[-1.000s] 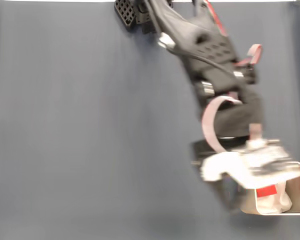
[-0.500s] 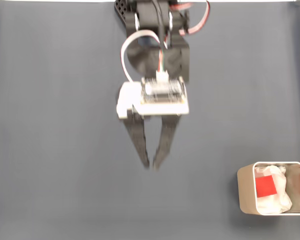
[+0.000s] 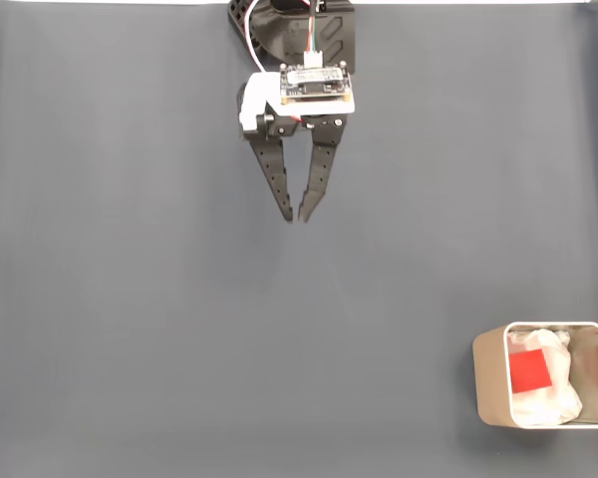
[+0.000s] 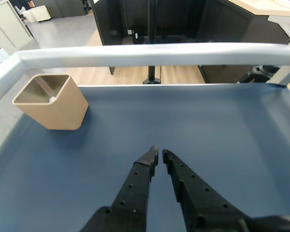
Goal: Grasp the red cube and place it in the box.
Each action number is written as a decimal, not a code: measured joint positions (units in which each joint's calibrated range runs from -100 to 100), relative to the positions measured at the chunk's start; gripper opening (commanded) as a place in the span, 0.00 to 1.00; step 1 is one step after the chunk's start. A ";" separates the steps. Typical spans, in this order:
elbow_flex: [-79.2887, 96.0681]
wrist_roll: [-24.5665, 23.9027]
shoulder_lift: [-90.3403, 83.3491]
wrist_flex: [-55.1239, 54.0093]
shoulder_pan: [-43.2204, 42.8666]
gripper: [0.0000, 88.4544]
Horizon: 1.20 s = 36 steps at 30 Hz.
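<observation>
— What sits closest in the wrist view?

— The gripper (image 4: 158,155), two black perforated fingers (image 4: 135,186) reaching up from the bottom edge. Their tips are nearly together, a thin gap between them, nothing held.

— And beyond them?

— Bare dark blue mat (image 4: 193,125), then the box (image 4: 53,108) at upper left near the far rim. From this angle it is a beige container with thin walls and rounded corners, tapering a little toward its base; its inside is mostly shadowed here.

— Where is the red cube?

— In the fixed view, looking down, the red cube (image 3: 529,372) lies inside the box (image 3: 488,378), in the lower right corner of the mat (image 3: 130,299). It is a small, flat-faced, bright red block, resting on crumpled white lining (image 3: 558,383) toward the box's left wall. It is much smaller than the box opening.

— How far is the arm from it?

— Well apart. The gripper (image 3: 297,214) hangs at the top centre, fingers pointing down the picture, tips almost touching, a white board (image 3: 317,85) mounted above them.
</observation>
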 measured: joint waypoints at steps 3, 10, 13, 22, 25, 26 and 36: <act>9.04 0.00 -7.82 0.40 0.00 0.00; 24.23 -0.15 -21.62 9.79 0.00 0.00; 25.14 -0.05 -25.45 16.79 0.00 0.00; 25.32 0.29 -29.53 36.83 -0.59 0.00; 25.32 -0.15 -30.13 39.94 -0.59 0.00; 25.32 -0.39 -30.13 40.25 -0.59 0.00; 25.32 -1.03 -30.22 40.49 -0.07 0.01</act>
